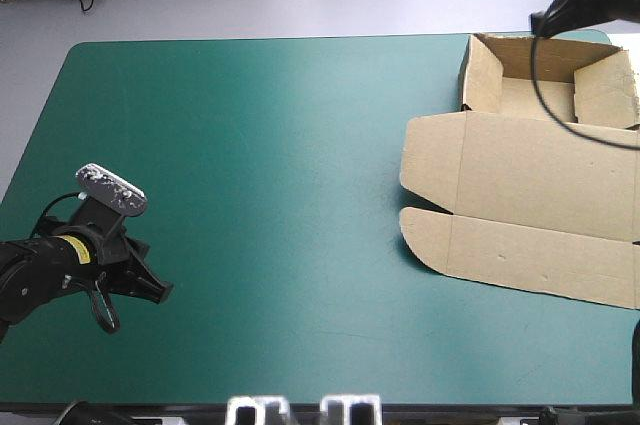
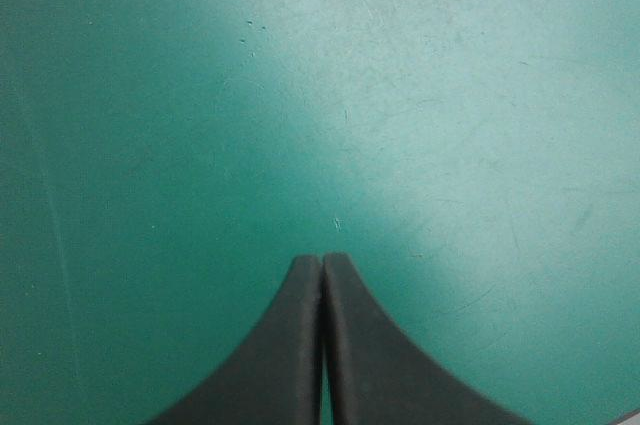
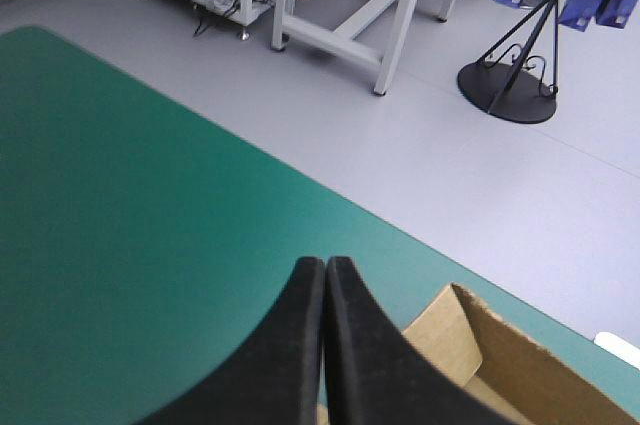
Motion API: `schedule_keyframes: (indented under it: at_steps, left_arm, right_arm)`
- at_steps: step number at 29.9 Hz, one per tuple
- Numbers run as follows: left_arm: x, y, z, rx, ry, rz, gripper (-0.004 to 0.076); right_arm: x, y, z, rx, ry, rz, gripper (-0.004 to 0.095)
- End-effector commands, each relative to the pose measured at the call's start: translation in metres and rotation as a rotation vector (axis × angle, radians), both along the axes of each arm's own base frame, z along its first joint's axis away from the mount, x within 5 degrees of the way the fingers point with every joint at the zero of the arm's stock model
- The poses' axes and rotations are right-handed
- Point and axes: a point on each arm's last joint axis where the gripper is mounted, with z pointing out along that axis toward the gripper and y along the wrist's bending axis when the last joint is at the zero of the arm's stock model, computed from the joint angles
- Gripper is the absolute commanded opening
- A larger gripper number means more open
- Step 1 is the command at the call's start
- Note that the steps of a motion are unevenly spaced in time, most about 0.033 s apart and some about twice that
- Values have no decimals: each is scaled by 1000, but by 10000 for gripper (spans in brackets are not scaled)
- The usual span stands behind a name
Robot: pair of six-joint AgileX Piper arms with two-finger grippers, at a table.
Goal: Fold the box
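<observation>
The brown box (image 1: 530,180) lies at the table's right side as an open tray, its walls raised at the far end and its lid and front flap flat toward the near edge. My right gripper (image 1: 556,7) hovers above the tray's far left corner, shut and holding nothing. In the right wrist view its fingers (image 3: 325,265) meet in one arch, with a raised corner of the box (image 3: 485,345) just beneath and beside them. My left gripper (image 1: 158,290) rests low at the near left, far from the box. It is shut (image 2: 322,261) over bare teal-green cover.
The teal-green table (image 1: 260,145) stretches bare between the two arms. Part of the box runs past the table's right edge. Beyond the far edge is grey floor with white table legs (image 3: 395,25).
</observation>
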Motion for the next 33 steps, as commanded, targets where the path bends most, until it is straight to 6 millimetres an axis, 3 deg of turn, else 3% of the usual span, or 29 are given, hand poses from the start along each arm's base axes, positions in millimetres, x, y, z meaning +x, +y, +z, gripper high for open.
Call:
schedule_keyframes:
  at_steps: [1, 6, 9, 17, 20, 26, 33]
  left_arm:
    - [0, -2, 9, -43, -50, 3, -10]
    - [0, -4, 10, -74, -57, -5, -10]
    - [0, -4, 10, -72, -57, -4, -10]
    - [-2, -3, 7, -53, -18, -2, -10]
    - [-4, -2, 4, -44, 8, -1, -10]
    - [-7, -5, -6, -62, 77, -7, -10]
    - [-9, -10, -31, -86, 185, -17, -10]
  right_arm:
    - [-28, 30, -5, -105, 39, 9, -23]
    - [-46, 54, -52, -255, 200, 5, -23]
    - [-59, 61, -82, -259, 305, 23, -23]
    - [-95, 54, -164, -290, 547, 52, -24]
    - [-109, 49, -187, -285, 610, 35, -24]
    - [-136, 40, -211, -246, 663, -14, -24]
    - [-157, 32, -218, -208, 648, -44, -24]
